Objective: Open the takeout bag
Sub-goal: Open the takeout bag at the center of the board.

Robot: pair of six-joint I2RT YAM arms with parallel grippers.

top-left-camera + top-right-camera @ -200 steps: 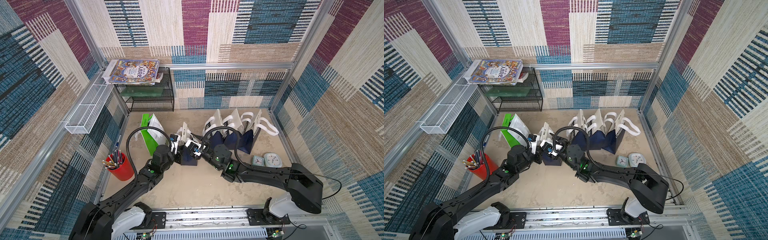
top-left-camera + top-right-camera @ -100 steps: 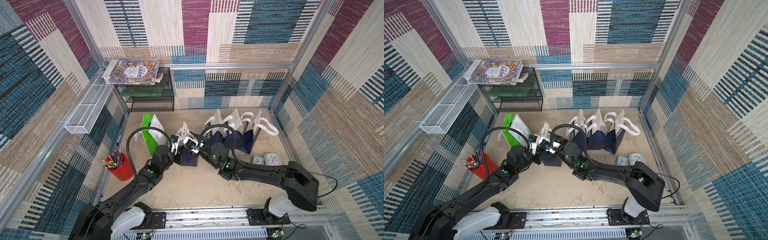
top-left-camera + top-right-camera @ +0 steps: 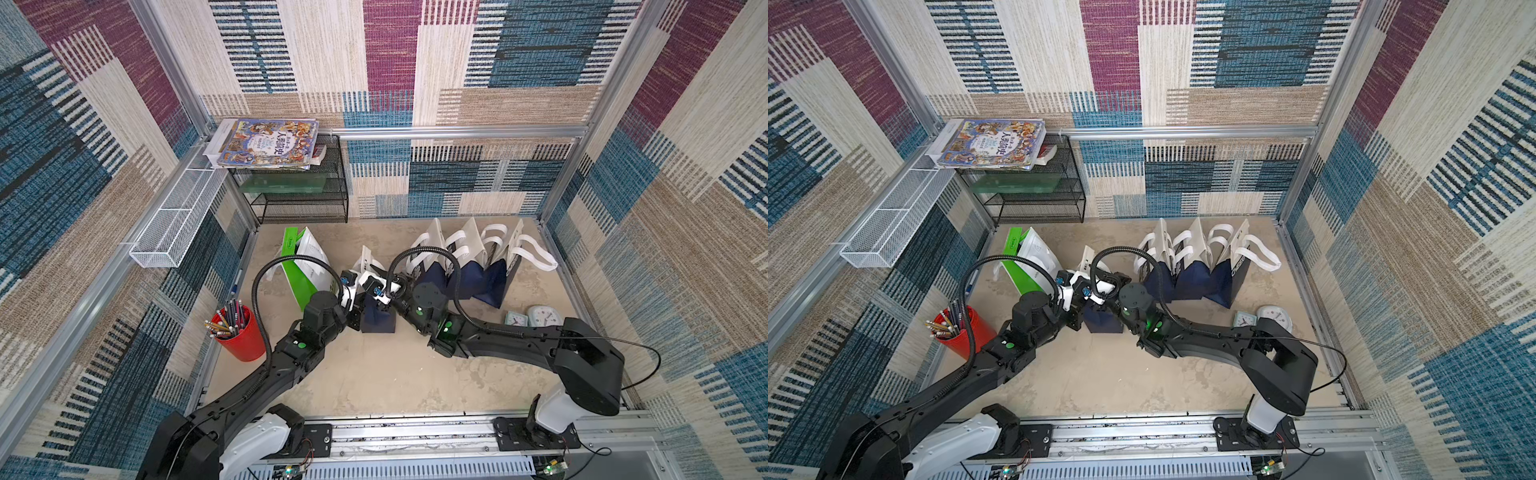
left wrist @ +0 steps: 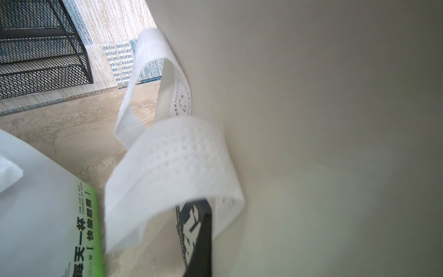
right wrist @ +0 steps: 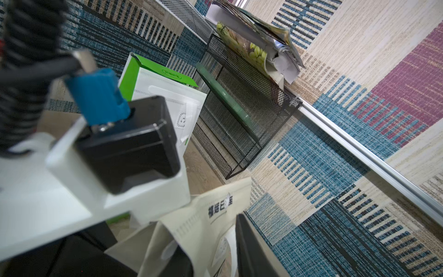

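The takeout bag [image 3: 376, 320] is small, navy below and white above, and stands mid-table in both top views [image 3: 1100, 322]. My left gripper [image 3: 356, 300] is shut on its left wall. In the left wrist view the white wall [image 4: 311, 144] fills the frame, the handle loops [image 4: 172, 163] hang beside it, and one dark finger [image 4: 201, 239] presses against it. My right gripper [image 3: 384, 301] sits at the bag's right top edge. In the right wrist view the printed cream rim [image 5: 203, 227] lies between the jaws, a narrow gap apart, beside a dark finger [image 5: 251, 251].
A green and white bag [image 3: 305, 266] stands just left of the arms. A row of navy bags [image 3: 469, 270] stands to the right. Close by are a red pencil cup [image 3: 239, 332], two clocks [image 3: 540, 316] and a black wire rack [image 3: 299, 195] holding books.
My right gripper has moved left onto the bag's top edge and its jaws have narrowed round the rim. The left gripper has stayed shut on the bag.
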